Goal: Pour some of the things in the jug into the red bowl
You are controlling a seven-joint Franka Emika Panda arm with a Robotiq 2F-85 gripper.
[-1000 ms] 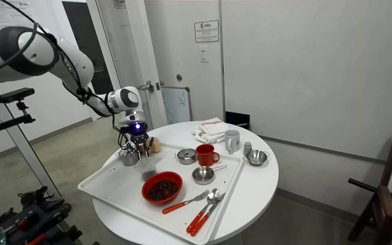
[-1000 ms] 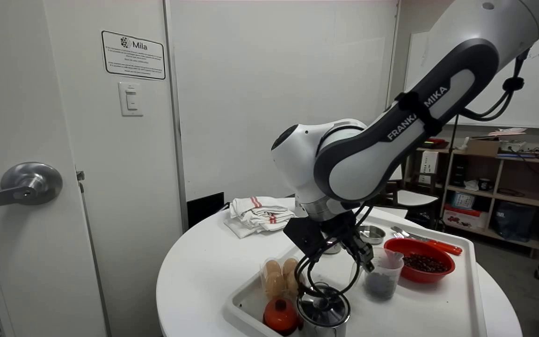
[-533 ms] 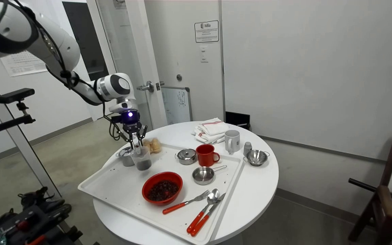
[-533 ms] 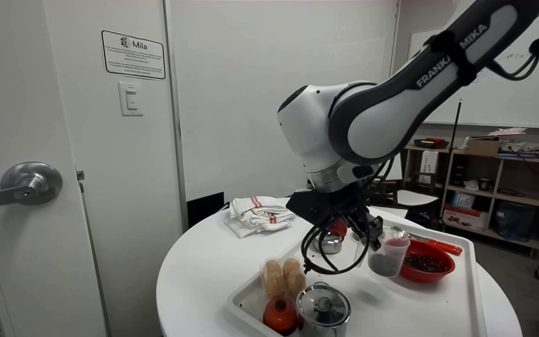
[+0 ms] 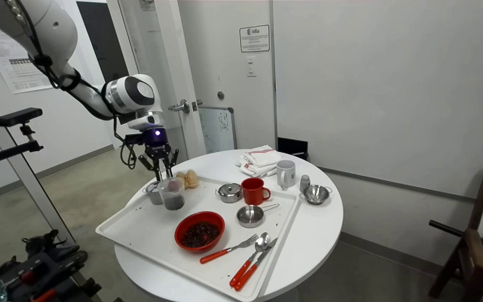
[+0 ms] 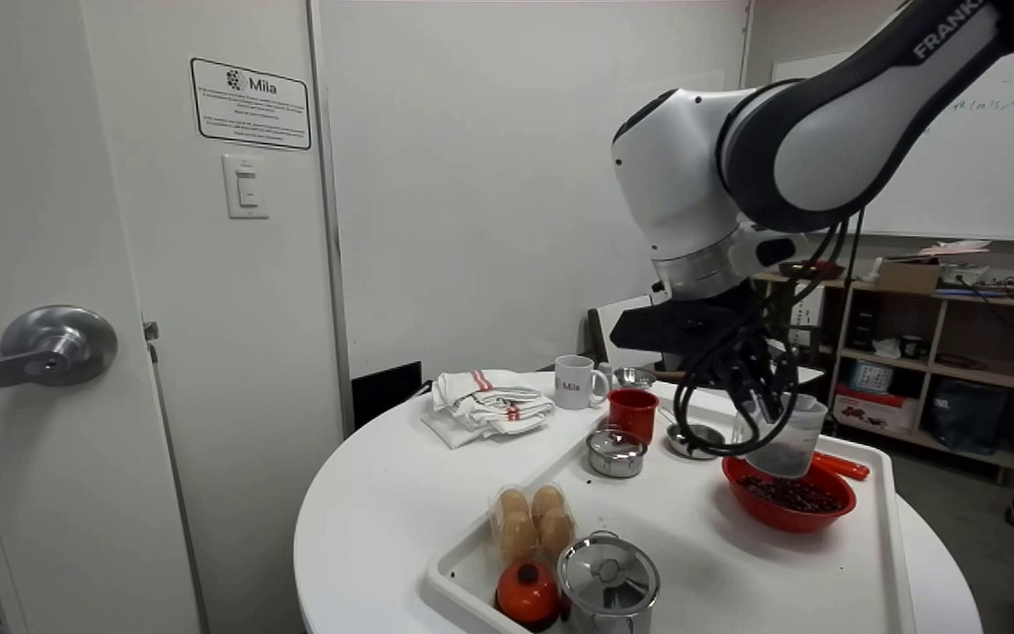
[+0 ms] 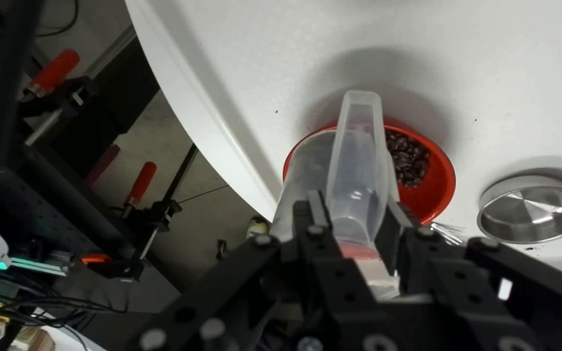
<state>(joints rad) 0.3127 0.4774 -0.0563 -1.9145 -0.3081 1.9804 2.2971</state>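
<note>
The jug in these pictures is a translucent plastic jug (image 5: 172, 193) with a long handle. Dark grey contents show through its lower part. My gripper (image 5: 164, 176) is shut on its handle, with one finger on each side of the handle in the wrist view (image 7: 356, 214). The jug hangs roughly upright in the air above the tray. The red bowl (image 5: 199, 249) is wide and shallow and holds dark beans. It stands on the tray. In an exterior view the jug (image 6: 789, 445) overlaps the bowl (image 6: 789, 519). In the wrist view the jug hides part of the bowl (image 7: 439, 190).
A white tray (image 5: 149, 228) bears a lidded metal pot (image 6: 608, 586), eggs (image 6: 532, 521), an orange-red object (image 6: 526, 594), a small lidded steel pot (image 5: 229, 193), a red mug (image 5: 253, 191), a steel pan (image 5: 250, 216) and cutlery (image 5: 224, 252). Cloths (image 5: 260, 159) lie behind the tray.
My gripper has risen with the jug, now higher above the tray. In the exterior views the jug has shifted up, leftward in one and rightward in another. The bowl has not moved.
</note>
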